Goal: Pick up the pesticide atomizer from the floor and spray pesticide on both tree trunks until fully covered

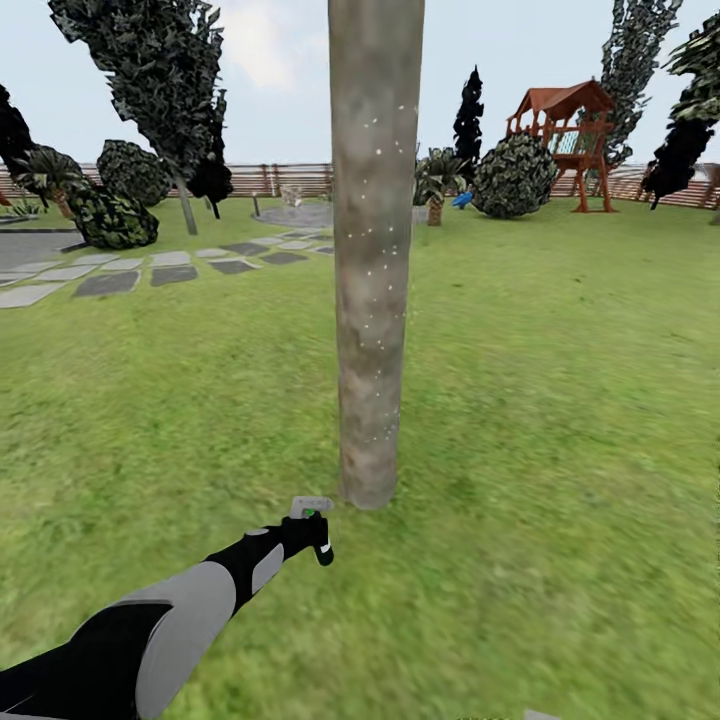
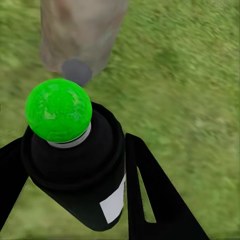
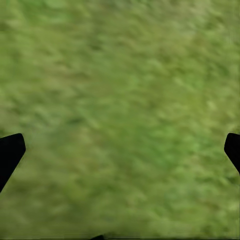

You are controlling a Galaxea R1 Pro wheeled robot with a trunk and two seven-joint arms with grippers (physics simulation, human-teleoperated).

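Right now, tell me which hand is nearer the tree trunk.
Left. The left hand holds the pesticide atomizer just short of the tree trunk's base; the right hand hangs open over bare grass.

head cam: I'm looking forward and down across the lawn, tree trunk close ahead
left wrist cam: close, shares that trunk's base
right wrist cam: straight down at grass

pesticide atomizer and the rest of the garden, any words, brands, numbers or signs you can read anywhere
No readable text in any view.
Pesticide atomizer, held between the fingers of the left gripper: its whitish label shows blank, no letters or numbers to make out.
Tree trunk: only tiny white specks, no marks or signs.
Playset and fence: too far and blurred to show any lettering.
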